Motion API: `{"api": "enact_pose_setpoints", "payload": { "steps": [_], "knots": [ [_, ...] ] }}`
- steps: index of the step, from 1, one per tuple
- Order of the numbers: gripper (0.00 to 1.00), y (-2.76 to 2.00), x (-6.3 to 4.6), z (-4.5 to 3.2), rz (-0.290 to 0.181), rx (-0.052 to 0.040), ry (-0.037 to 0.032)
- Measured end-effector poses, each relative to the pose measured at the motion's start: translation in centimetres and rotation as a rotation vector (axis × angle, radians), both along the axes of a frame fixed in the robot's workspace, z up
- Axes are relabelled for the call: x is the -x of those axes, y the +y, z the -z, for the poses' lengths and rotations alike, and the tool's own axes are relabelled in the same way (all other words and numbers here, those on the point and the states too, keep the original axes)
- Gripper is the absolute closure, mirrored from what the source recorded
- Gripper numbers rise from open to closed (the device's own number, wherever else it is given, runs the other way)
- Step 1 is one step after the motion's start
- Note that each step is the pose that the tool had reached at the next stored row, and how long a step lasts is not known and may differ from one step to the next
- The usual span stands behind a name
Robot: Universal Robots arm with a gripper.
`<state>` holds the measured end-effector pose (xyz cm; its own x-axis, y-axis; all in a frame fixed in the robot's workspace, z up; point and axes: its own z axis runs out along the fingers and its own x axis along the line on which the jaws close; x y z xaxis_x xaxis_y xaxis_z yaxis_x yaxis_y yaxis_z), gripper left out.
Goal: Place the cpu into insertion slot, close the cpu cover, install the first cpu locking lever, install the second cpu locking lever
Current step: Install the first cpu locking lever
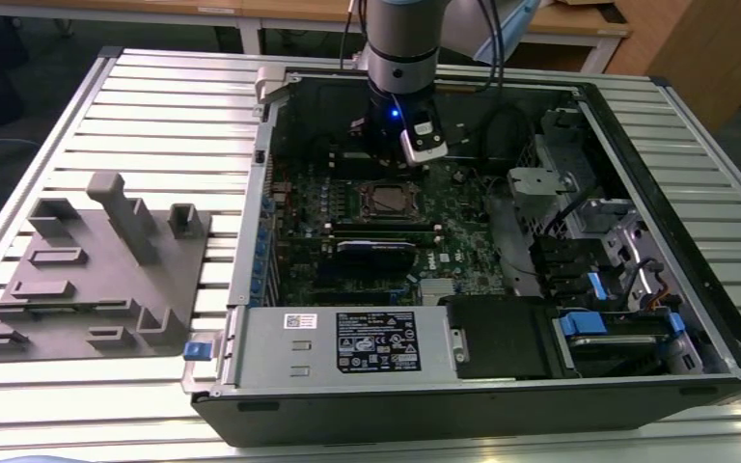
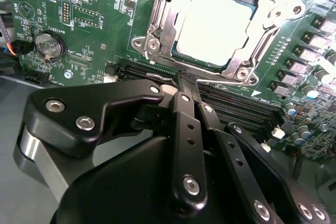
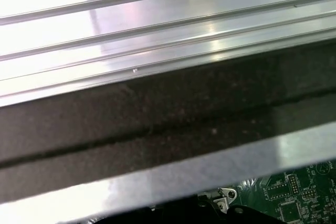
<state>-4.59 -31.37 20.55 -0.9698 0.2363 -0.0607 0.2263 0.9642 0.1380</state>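
Arm (image 1: 397, 48) upright over computer case (image 1: 474, 410), hand (image 2: 184, 82) pressed together near cpu (image 2: 215, 22) framed by cpu cover (image 2: 157, 24)

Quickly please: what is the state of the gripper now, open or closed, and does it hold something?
Gripper: closed, nothing seen in it; its tips are near the cpu cover.

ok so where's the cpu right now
In the second wrist view the cpu sits in the insertion slot, framed by the cpu cover, just beyond the claw and the memory slots.
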Motion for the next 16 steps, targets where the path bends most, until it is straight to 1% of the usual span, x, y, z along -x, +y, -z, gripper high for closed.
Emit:
{"api": "enact_pose_setpoints", "payload": {
  "steps": [5,9,11,12,16],
  "knots": [
    [0.89,0.04,0.00,0.00,0.000,-0.0081,-0.0082],
    [0.89,0.04,0.00,0.00,0.000,-0.0130,-0.0145],
    [0.89,0.04,0.02,0.00,0.001,-0.0208,-0.0187],
    [0.89,0.04,0.04,0.00,0.002,-0.0231,-0.0202],
    [0.89,0.04,0.04,0.01,0.013,-0.0252,-0.0228]
  ]
}}
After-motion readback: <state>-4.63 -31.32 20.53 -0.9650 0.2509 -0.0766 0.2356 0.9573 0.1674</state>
